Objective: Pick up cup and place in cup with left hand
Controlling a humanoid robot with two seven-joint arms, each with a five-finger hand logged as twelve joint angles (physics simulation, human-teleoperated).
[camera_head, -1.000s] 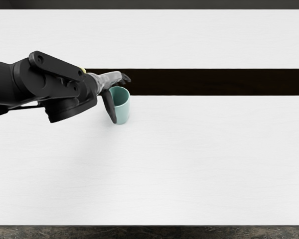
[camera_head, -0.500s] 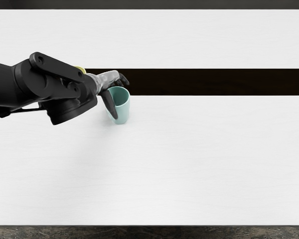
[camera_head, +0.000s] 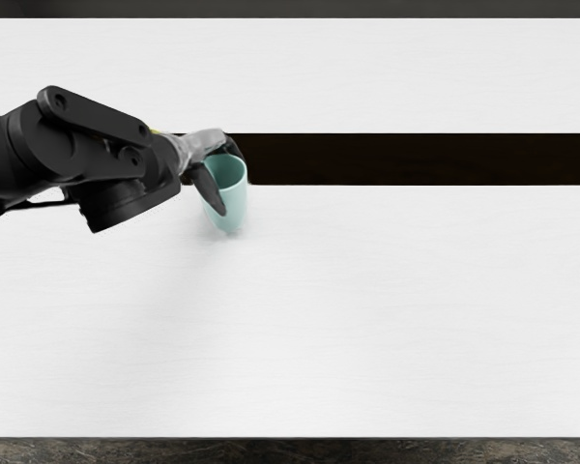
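White tabletop (camera_head: 367, 309), black band (camera_head: 416, 159) running across; grey strip (camera_head: 290, 9) along top, mottled brown strip (camera_head: 290, 450) along bottom

Single head cam, high above tbl (camera_head: 367, 309), slanted down, mid-dist., wide stretch of top in view.

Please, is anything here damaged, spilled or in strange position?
Nothing stands out: the teal cup, grasped by the left hand, looks undamaged; no spill shows. The yellow thing behind the left arm is mostly hidden.

Bright, even light — soft, faint shadow on the tabletop (camera_head: 367, 319).
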